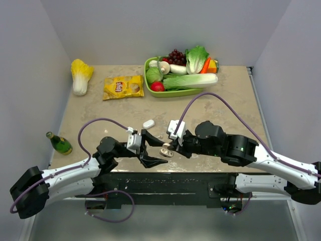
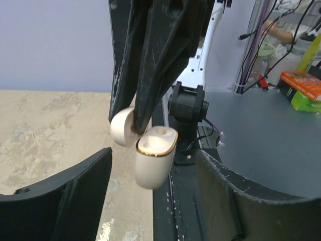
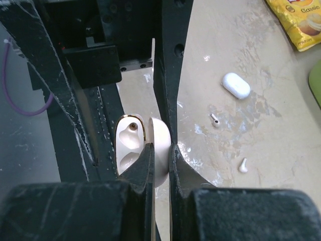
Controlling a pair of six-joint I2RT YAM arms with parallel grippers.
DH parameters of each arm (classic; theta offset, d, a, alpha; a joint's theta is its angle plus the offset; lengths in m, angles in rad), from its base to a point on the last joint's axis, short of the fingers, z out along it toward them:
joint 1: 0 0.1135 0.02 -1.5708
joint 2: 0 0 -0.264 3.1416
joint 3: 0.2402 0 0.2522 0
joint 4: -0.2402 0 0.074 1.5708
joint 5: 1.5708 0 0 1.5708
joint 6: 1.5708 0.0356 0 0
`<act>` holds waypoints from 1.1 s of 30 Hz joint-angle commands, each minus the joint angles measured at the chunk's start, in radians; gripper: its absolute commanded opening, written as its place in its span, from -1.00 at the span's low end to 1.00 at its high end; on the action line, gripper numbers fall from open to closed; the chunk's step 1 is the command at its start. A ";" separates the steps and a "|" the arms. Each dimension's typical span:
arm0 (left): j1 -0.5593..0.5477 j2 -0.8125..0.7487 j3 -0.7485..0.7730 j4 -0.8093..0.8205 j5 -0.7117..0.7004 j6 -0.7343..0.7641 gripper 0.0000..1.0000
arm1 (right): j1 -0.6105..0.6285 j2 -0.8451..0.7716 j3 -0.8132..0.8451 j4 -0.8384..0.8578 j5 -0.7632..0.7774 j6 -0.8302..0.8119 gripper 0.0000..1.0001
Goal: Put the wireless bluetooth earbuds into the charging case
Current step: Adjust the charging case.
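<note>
My right gripper [image 1: 169, 149] [image 3: 161, 149] is shut on the open lid of the charging case [image 1: 166, 151], holding it above the table's near edge. The white case body [image 3: 129, 145] shows a gold rim and two empty tan sockets. In the left wrist view the case [image 2: 153, 160] hangs between my left gripper's [image 2: 150, 201] wide-open, empty fingers [image 2: 55, 196]. My left gripper [image 1: 159, 151] sits just left of the case. Two tiny white earbuds lie on the table, one [image 3: 214, 120] farther and one [image 3: 243, 165] nearer.
A small white oval object [image 1: 148, 123] [image 3: 235, 85] lies on the table beyond the earbuds. A green tray [image 1: 175, 93] of vegetables stands at the back. A yellow chips bag [image 1: 123, 86], a cabbage [image 1: 80, 75] and a green bottle [image 1: 60, 143] lie left.
</note>
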 commanded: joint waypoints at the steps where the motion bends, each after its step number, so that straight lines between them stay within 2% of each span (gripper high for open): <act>1: 0.004 0.010 0.018 0.125 0.015 -0.057 0.33 | 0.005 -0.020 -0.016 0.076 0.033 0.003 -1.00; 6: 0.004 0.016 0.018 0.133 0.003 -0.065 0.17 | 0.005 -0.017 -0.023 0.094 0.041 0.008 -1.00; 16: 0.004 0.039 0.008 0.119 0.006 -0.054 0.20 | 0.005 -0.015 -0.026 0.117 0.036 0.020 -1.00; 19: 0.004 0.039 0.003 0.125 0.007 -0.054 0.13 | 0.003 -0.014 -0.024 0.117 0.038 0.020 -1.00; 21: 0.004 0.038 0.003 0.128 0.012 -0.053 -0.06 | 0.005 -0.011 -0.024 0.114 0.038 0.020 -1.00; 23: 0.004 0.038 0.008 0.128 0.010 -0.053 -0.14 | 0.005 -0.009 -0.024 0.114 0.036 0.020 -1.00; 24: 0.004 0.038 0.008 0.128 0.010 -0.051 -0.26 | 0.005 -0.009 -0.024 0.114 0.035 0.020 -1.00; 26: 0.004 0.036 0.009 0.130 0.010 -0.050 -0.30 | 0.006 -0.010 -0.026 0.114 0.036 0.020 -1.00; 27: 0.004 0.036 0.008 0.130 0.010 -0.050 -0.40 | 0.005 -0.010 -0.027 0.114 0.035 0.020 -1.00; 32: 0.004 0.041 0.005 0.139 0.010 -0.048 -0.64 | 0.003 -0.010 -0.029 0.114 0.035 0.023 -1.00; 33: 0.004 0.041 0.003 0.141 0.009 -0.047 -0.85 | 0.003 -0.014 -0.029 0.119 0.033 0.026 -1.00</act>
